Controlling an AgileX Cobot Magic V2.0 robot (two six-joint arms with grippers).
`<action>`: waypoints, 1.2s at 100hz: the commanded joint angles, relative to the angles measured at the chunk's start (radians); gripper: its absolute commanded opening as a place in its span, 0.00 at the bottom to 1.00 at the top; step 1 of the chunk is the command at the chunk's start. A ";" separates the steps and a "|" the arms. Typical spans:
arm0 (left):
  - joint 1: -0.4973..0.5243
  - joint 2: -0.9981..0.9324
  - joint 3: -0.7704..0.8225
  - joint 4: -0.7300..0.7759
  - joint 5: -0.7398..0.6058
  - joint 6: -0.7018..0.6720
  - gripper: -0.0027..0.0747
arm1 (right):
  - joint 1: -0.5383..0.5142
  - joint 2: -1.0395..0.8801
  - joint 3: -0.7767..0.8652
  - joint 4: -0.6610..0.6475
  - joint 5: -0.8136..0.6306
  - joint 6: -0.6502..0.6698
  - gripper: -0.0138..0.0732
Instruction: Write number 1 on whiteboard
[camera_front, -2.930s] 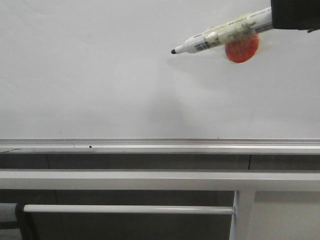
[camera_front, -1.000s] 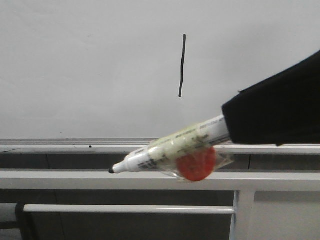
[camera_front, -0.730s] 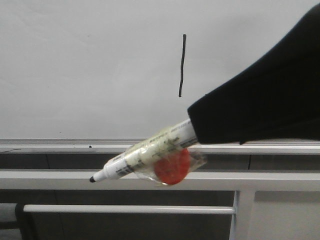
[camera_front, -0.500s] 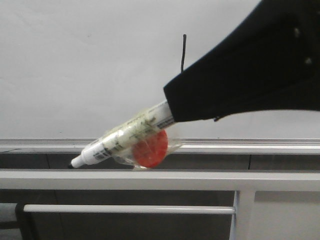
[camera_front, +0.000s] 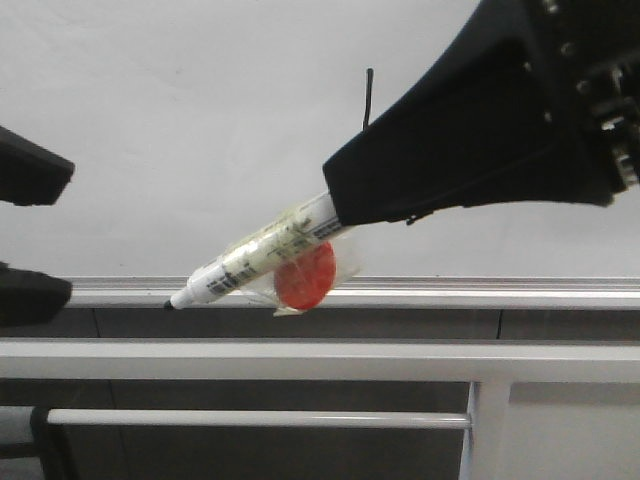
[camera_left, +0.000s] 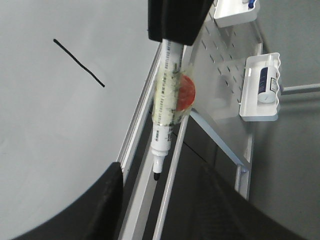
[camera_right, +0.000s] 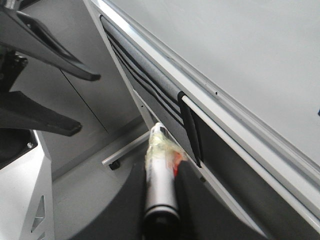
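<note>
Right now my right gripper (camera_front: 345, 205) is clamped on the marker pen (camera_front: 262, 255), holding its rear end; barrel slants down toward my left, black tip just in front of the whiteboard's tray rail (camera_front: 450, 292). Clear tape wraps the barrel and binds a red disc (camera_front: 305, 277) under it. Black print on the pen's white label, too small to read. My left gripper (camera_front: 30, 235) sits at the frame edge, fingers spread apart, nothing between them. Number 1 (camera_left: 78, 62) is a thin black stroke on the whiteboard (camera_front: 180, 130); in the front view my right arm covers all but its top end. Wall trays (camera_left: 260, 87) beside the board hold a blue-labelled item, label unreadable.
</note>
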 joint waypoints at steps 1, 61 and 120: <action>-0.008 0.024 -0.051 0.016 -0.036 -0.001 0.43 | -0.004 -0.010 -0.036 0.023 -0.011 -0.001 0.11; -0.008 0.203 -0.177 0.107 -0.024 -0.001 0.43 | -0.004 -0.010 -0.038 0.050 0.001 -0.001 0.11; -0.008 0.208 -0.177 0.107 -0.041 -0.001 0.43 | -0.004 -0.007 -0.072 0.051 0.027 -0.001 0.11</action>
